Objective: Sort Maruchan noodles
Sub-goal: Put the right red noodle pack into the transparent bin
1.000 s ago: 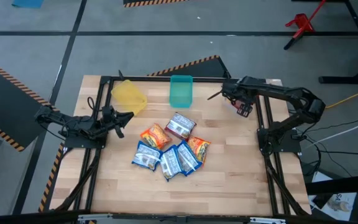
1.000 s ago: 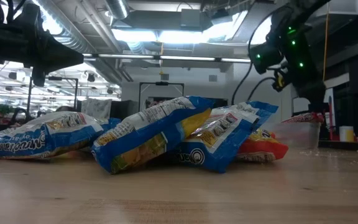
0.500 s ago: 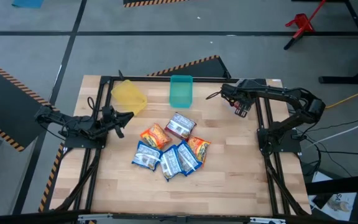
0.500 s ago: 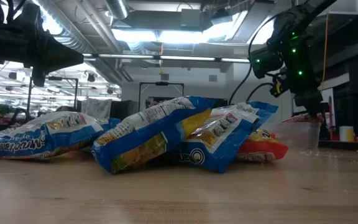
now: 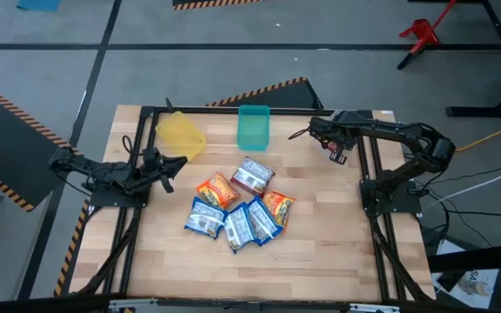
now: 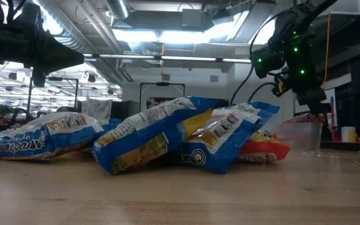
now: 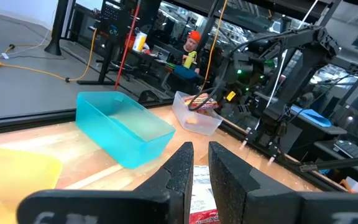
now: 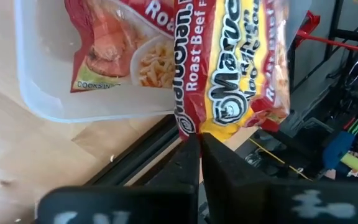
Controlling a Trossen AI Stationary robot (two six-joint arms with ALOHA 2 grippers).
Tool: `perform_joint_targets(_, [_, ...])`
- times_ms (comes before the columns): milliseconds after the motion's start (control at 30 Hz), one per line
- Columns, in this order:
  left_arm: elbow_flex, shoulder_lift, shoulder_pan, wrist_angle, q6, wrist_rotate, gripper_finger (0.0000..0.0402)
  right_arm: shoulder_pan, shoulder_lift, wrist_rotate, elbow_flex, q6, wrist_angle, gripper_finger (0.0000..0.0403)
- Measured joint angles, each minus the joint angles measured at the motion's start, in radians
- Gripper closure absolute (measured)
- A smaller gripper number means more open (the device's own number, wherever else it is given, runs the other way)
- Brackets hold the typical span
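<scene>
- Holding nothing in its shut fingers, the right gripper [image 8: 197,140] is hanging over the clear bin [image 8: 48,93].
- Waiting beside the yellow bin [image 5: 179,133], the left gripper [image 5: 174,162] is holding its fingers nearly closed, gripping nothing.

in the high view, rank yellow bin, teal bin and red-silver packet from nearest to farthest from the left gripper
Measured from the left gripper:
1. Yellow bin, just behind it at the table's back-left.
2. Red-silver packet, at the pile's back edge, mid-table.
3. Teal bin, back centre; farthest, though only slightly beyond the packet.
</scene>
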Motion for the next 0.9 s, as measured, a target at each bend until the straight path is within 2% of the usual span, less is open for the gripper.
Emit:
perform_joint_targets(233, [0.000,0.000,0.000,0.000,0.000,0.000,0.0357,0.036,-0.030,-0.052,0.100,0.023,-0.045,0.0402])
perform_joint_targets(400, [0.000,0.000,0.000,0.000,0.000,0.000,0.0357,0.062,-0.032,-0.138,0.146,0.023,-0.045,0.0400])
perform_joint_targets(500, [0.000,0.000,0.000,0.000,0.000,0.000,0.0357,0.057,-0.032,-0.072,0.146,0.107,-0.061,0.0385])
perform_joint_targets(567, [0.000,0.000,0.000,0.000,0.001,0.000,0.0357,0.032,-0.032,0.049,0.146,0.228,-0.075,0.0365])
perform_joint_targets(633, [0.000,0.000,0.000,0.000,0.001,0.000,0.0357,0.006,-0.032,0.101,0.146,0.268,-0.079,0.0338])
perform_joint_targets(800, [0.000,0.000,0.000,0.000,0.001,0.000,0.0357,-0.092,-0.032,0.049,0.146,0.288,-0.001,0.0236])
perform_joint_targets(900, [0.000,0.000,0.000,0.000,0.002,0.000,0.0357,-0.149,-0.032,0.070,0.146,0.324,0.040,0.0167])
